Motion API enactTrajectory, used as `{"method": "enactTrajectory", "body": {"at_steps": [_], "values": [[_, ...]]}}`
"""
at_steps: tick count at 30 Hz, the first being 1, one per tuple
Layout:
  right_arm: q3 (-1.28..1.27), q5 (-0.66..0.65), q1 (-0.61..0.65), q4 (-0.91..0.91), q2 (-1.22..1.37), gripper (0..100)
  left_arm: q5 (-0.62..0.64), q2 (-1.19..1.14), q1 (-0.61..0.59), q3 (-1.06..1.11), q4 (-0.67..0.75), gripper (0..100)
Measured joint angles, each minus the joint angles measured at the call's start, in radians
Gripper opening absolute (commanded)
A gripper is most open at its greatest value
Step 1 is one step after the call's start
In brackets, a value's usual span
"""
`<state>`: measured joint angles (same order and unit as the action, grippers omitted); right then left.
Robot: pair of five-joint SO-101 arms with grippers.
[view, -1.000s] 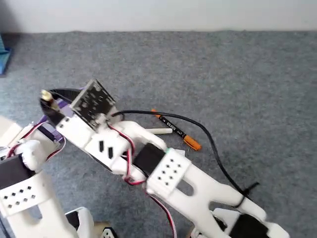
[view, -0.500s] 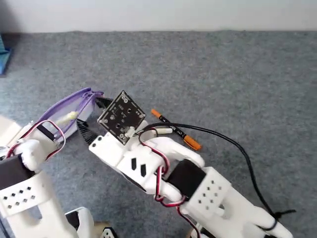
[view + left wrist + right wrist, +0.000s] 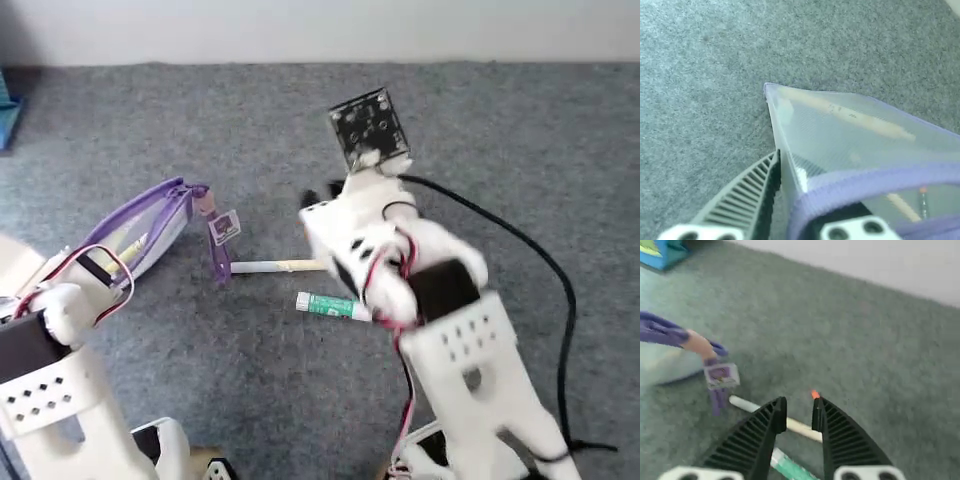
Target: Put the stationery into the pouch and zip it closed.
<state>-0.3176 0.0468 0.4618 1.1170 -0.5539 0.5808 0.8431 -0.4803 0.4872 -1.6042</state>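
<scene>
Right wrist view, white pencil (image 3: 799, 427) just beyond parted right hand (image 3: 798, 405), pouch (image 3: 660, 357) aside

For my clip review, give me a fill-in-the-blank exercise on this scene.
The translucent purple zip pouch is clamped by the ___ arm's gripper. The right gripper, open above the grey carpet, holds ___. The thin white stick and the green-and-white tube lie ___ the pouch.
Missing: left; nothing; outside.
</scene>
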Motion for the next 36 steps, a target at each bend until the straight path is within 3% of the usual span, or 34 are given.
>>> {"method": "enactTrajectory", "body": {"at_steps": [7, 16, 33, 36], "values": [[0.014, 0.000, -0.081, 0.060, 0.330, 21.6, 0.000, 0.002, 0.000, 0.000, -0.026, 1], [0.345, -0.048, -0.083, 0.060, 0.801, 17.2, 0.005, 0.002, 0.000, 0.000, -0.026, 1], [1.120, -0.170, -0.031, 0.368, 1.471, 16.5, 0.032, 0.002, 0.000, 0.000, -0.026, 1], [1.198, -0.183, -0.028, 0.400, 1.542, 5.6, 0.032, 0.002, 0.000, 0.000, -0.026, 1]]}}
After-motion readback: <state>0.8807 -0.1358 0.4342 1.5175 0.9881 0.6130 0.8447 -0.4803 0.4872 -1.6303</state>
